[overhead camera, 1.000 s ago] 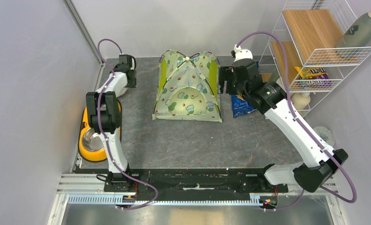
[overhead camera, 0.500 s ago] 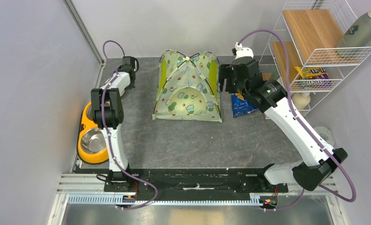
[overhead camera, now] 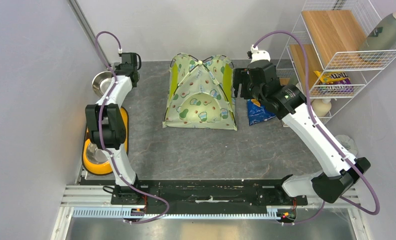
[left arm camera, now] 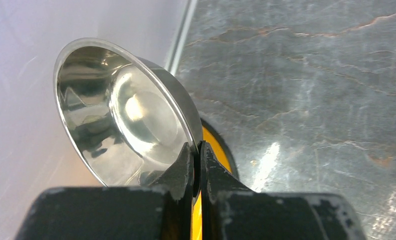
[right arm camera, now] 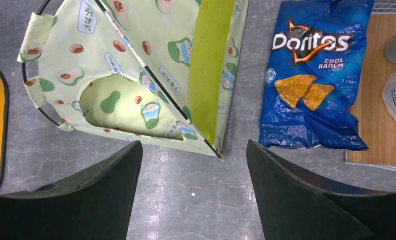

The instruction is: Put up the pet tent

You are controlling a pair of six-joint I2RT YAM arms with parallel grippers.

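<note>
Tent [overhead camera: 201, 95] stands popped up at the far middle of the table [overhead camera: 195, 155]. It has a dome shape, black poles crossing at the peak, and a round doorway facing my arm bases. Neither gripper touches it.

Wire shelf [overhead camera: 336, 50] sits at the far right, well apart from the tent.

Right arm [overhead camera: 311, 125] reaches from its base toward the tent's right flank. Left arm [overhead camera: 110, 120] runs up the left edge to the far left corner.

Orange feeder [overhead camera: 93, 162] lies on the left edge beside the left arm, with a second bowl [overhead camera: 98, 150] seated in it.

Doritos bag [right arm camera: 316, 75] lies flat just right of the tent, a narrow strip of table between them.

Bowl [left arm camera: 120, 110] is steel and tilted on edge, with its mouth toward the left wall. It's clear of the table.

Left gripper [left arm camera: 195, 150] has its fingers pinched tight on the bowl's rim, only the thin metal between them.

Right gripper [right arm camera: 191, 150] is spread wide and empty, hovering over the tent's near right corner.
</note>
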